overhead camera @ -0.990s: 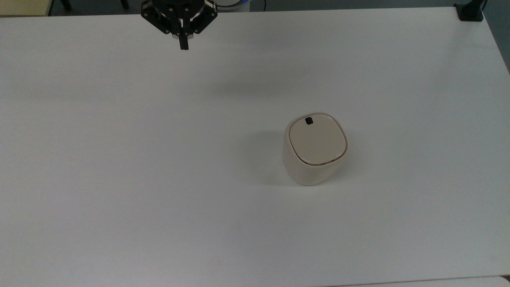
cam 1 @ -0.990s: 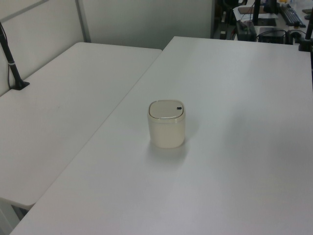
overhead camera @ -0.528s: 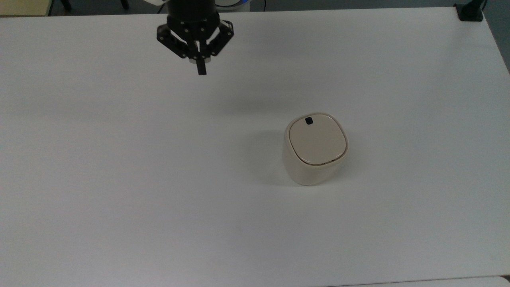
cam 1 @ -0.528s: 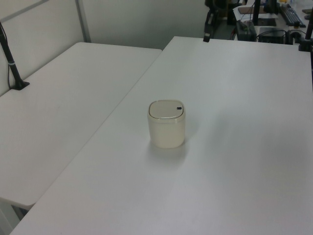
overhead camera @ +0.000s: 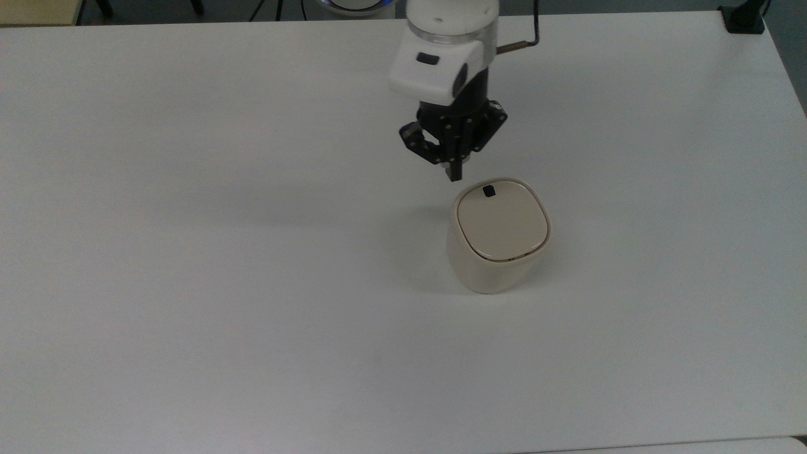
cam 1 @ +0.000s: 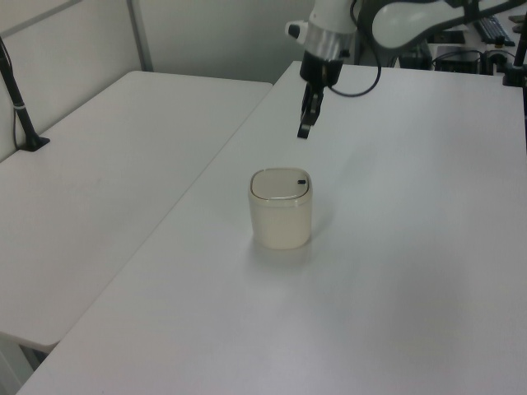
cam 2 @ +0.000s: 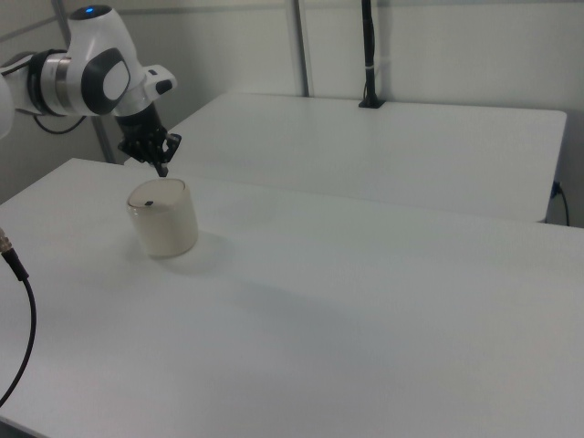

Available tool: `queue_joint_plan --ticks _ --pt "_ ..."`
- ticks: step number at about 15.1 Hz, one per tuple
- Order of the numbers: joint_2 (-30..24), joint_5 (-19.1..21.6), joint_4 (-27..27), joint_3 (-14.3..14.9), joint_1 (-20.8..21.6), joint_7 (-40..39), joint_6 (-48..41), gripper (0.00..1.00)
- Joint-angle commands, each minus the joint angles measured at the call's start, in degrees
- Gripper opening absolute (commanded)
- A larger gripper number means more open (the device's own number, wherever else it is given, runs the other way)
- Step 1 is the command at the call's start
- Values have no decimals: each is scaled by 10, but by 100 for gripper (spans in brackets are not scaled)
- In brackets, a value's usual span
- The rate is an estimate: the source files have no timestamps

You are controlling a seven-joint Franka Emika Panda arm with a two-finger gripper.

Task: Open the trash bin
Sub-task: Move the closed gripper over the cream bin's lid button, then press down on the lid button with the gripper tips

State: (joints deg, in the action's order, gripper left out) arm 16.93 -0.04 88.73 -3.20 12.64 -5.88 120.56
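Observation:
The cream-beige trash bin (overhead camera: 498,236) stands upright on the white table (overhead camera: 189,252), its flat lid down. A small black button (overhead camera: 488,190) sits near the lid's far edge in the top view. My gripper (overhead camera: 454,174) hangs shut, fingers together and pointing down, just above and to the left of that button in the top view, not touching the bin. The left view has the gripper (cam 1: 304,129) above and behind the trash bin (cam 1: 281,208). In the right view the gripper (cam 2: 162,170) hovers over the trash bin (cam 2: 163,217) at its far rim.
A second white table (cam 1: 107,181) adjoins on the left view's left, with a black post (cam 1: 18,107) clamped to it. A black clamp (overhead camera: 744,17) sits at the top view's upper right corner. A cable (cam 2: 23,301) hangs at the right view's left edge.
The arm has swept from the top view's upper left down and to the right, bringing the shut gripper close to the bin's button. The bin has not moved and its lid stays down.

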Motion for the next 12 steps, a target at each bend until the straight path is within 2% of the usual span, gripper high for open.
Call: queue_joint_plan --ticks 1,12 --pt "17 0 2 7 30 15 20 0" --pt "60 -8 2 7 47 16 28 0"
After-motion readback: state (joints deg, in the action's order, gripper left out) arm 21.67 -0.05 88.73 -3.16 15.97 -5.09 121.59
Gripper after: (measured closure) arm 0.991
